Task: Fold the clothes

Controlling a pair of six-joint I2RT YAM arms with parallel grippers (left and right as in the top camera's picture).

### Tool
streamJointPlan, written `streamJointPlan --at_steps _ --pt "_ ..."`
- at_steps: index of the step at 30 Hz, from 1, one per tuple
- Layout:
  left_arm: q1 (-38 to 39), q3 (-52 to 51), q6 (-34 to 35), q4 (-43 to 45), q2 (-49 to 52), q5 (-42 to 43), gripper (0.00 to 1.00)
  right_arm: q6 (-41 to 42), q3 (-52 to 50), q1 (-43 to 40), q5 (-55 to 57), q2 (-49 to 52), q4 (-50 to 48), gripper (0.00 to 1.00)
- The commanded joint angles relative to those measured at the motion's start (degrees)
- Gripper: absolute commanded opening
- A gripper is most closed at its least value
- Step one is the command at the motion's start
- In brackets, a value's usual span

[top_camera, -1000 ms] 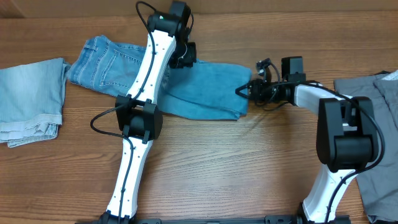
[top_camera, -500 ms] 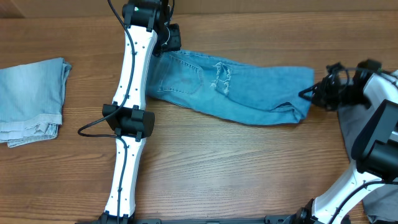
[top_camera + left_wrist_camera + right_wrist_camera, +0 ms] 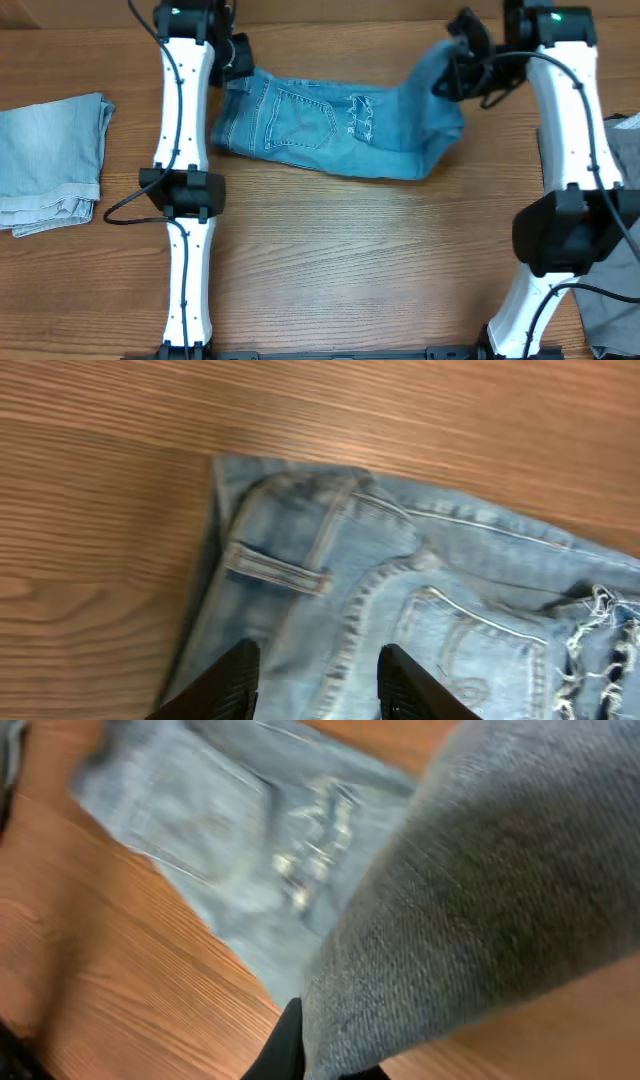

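Jeans (image 3: 320, 125): lie lengthwise across far part of table (image 3: 350, 260), waist end to left, back pocket (image 3: 300, 115) and frayed patch (image 3: 362, 115) facing up. Leave the wood at the right-hand leg end and rise into right gripper (image 3: 458, 72).

Right gripper: pressed together on that leg end, pinching the jeans above the table. Appears in own wrist view only as one dark fingertip (image 3: 287, 1042) at bottom edge; otherwise masked by a blurred fold of cloth hanging directly before the lens. Reads grey rather than blue at that range; too soft to make out seams or hem.

Left gripper (image 3: 235, 60): stands over waist end, partly hidden in overhead view behind left arm (image 3: 185, 100). Presents in wrist view two dark fingers (image 3: 232, 678) spread apart, with belt loop (image 3: 275, 568) and pocket stitching beyond them. Holds nothing visible. Cut off at lower frame edge, so impossible to tell whether touching the denim.

Paler denim (image 3: 50, 160): sits folded near left edge of table, well apart from jeans, cropped by frame on left.

Grey trousers (image 3: 628, 150): lie at right edge, cropped by frame and partly covered by right arm (image 3: 570, 120); outline not readable
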State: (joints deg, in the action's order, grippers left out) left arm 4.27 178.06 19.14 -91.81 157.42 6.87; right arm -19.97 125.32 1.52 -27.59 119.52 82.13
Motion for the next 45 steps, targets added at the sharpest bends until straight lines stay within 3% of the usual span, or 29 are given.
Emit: streamJointPlan --at_steps 1,10,23,28,29,30,31,32,37,39,41,43,44,45 --pt "-2.3 1.2 -0.2 -0.2 -1.6 0.7 0.43 2.8 4.2 7.0 -0.7 -1.7 -1.3 0.04" --pt "-7.2 1.2 -4.7 -2.9 -1.7 0.7 0.43 12.5 3.9 23.6 4.7 -0.2 -13.9 0.04" --pt "-8.1 1.2 -5.0 -3.5 -1.7 2.2 0.46 20.0 2.1 34.1 5.6 15.6 -34.7 0.04" --pt "-8.0 1.2 -5.0 -3.6 -1.7 2.2 0.46 22.3 2.0 36.5 5.7 17.2 -41.9 0.04" --pt "-8.0 1.2 -5.0 -3.6 -1.7 2.2 0.47 22.3 2.0 36.8 5.7 17.2 -43.0 0.16" --pt "-8.1 1.2 -5.0 -3.7 -1.7 2.1 0.48 23.2 2.0 37.0 5.7 17.2 -44.2 0.45" --pt "-8.1 1.2 -5.0 -4.0 -1.7 2.1 0.49 24.9 2.0 37.1 5.6 17.2 -45.5 0.99" --pt "-8.1 1.2 -5.2 -4.2 -1.7 2.1 0.49 24.9 2.0 37.1 5.2 17.1 -45.7 1.00" --pt "-8.4 1.8 -6.7 -5.0 -4.9 4.2 0.44 25.0 5.6 34.2 1.8 14.8 -41.7 1.00" --pt "-8.3 1.8 -6.8 -5.0 -7.1 5.7 0.33 25.0 6.9 32.1 1.9 12.9 -37.0 1.00" --pt "-7.9 1.8 -7.0 -5.0 -9.0 8.2 0.08 25.0 7.0 29.6 1.9 10.9 -32.4 0.96" --pt "-7.4 1.8 -7.0 -5.0 -9.8 10.5 0.04 24.9 7.0 26.9 1.9 9.7 -27.0 0.84" --pt "-7.3 1.8 -7.4 -5.0 -9.8 11.4 0.04 24.9 7.0 25.8 1.8 9.6 -24.9 0.71" --pt "-7.0 1.5 -7.4 -5.0 -9.6 12.6 0.04 24.9 7.0 24.5 1.8 9.6 -22.4 0.50"
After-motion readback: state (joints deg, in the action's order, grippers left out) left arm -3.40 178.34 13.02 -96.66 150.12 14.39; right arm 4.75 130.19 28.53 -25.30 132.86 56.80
